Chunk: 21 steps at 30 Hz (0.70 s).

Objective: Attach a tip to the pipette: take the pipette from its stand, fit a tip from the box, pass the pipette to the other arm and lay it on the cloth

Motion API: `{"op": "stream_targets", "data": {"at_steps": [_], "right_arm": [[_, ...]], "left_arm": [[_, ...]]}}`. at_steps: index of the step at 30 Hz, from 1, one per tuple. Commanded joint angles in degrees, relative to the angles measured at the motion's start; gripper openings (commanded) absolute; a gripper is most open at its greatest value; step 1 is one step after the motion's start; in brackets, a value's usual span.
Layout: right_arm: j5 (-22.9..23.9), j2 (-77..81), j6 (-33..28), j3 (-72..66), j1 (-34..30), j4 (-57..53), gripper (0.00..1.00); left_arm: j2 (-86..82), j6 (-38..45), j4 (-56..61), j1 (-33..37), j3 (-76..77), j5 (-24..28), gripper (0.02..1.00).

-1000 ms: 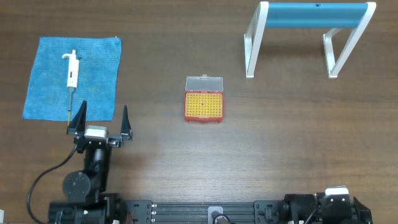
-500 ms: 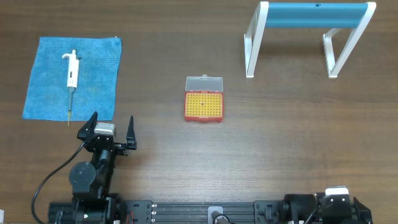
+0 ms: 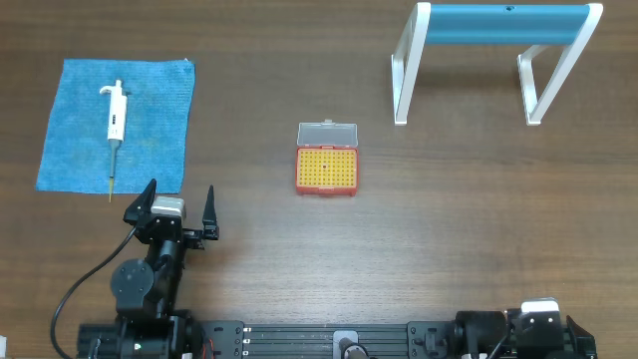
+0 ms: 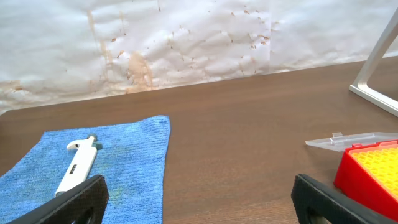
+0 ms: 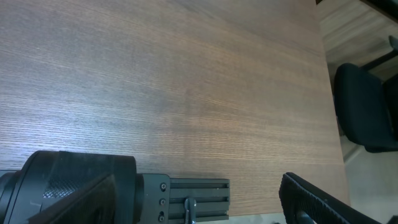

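The left claw (image 3: 179,189) (image 4: 199,208) is hovering well above the table (image 3: 419,249), with its 2 fingers spread wide apart and gripping nothing. The pipette (image 3: 114,116) (image 4: 77,170) is lying flat on the blue cloth (image 3: 155,120) (image 4: 140,155), ahead of this claw and off to its left, apart from it. Its white handle is pointing away from the claw. Its thin yellow tip is pointing back toward the claw's side, poking just past the cloth's near edge. The claw's left finger is sitting just beside that near edge, close to the cloth's right corner. The tip box (image 3: 326,172) (image 4: 372,167), red with yellow tips and a clear lid lying open, is sitting ahead of the left claw and well off to its right. The stand (image 3: 498,24) (image 4: 373,65) is standing farther off beyond the box, on that same right side. The right claw (image 5: 199,202) is resting folded back by its own base, its 2 fingers apart, with the table's wood grain stretching ahead of it.
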Motion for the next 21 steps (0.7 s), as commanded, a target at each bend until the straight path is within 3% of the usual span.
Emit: {"op": "stream_targets", "data": {"at_steps": [1,6,10,12,14,18,21], "right_arm": [[-0.35,-0.28,0.24,-0.04,0.44,-0.04,0.851],[-0.15,-0.28,0.24,-0.04,0.44,-0.04,0.851],[5.77,-0.31,0.22,-0.04,0.44,2.16,0.849],[6.1,-0.28,0.31,-0.04,0.44,6.67,0.851],[0.81,-0.31,0.35,-0.04,0.46,21.53,0.849],[-16.7,-0.28,0.48,-2.67,0.46,48.85,0.851],[-20.94,-0.31,0.48,-11.17,0.46,60.89,0.849]], "left_arm": [[-0.22,-0.13,-0.31,0.13,-0.13,-0.85,0.95],[-0.22,-0.13,-0.31,0.13,-0.13,-0.85,0.952],[-0.22,-0.13,-0.31,0.13,-0.13,-0.85,0.95],[-0.22,-0.13,-0.31,0.13,-0.13,-0.85,0.95],[-0.22,-0.13,-0.31,0.13,-0.13,-0.85,0.95],[-0.22,-0.13,-0.28,0.13,-0.13,-0.85,0.95],[-0.22,-0.13,-0.31,0.13,-0.13,-0.85,0.95]]}}
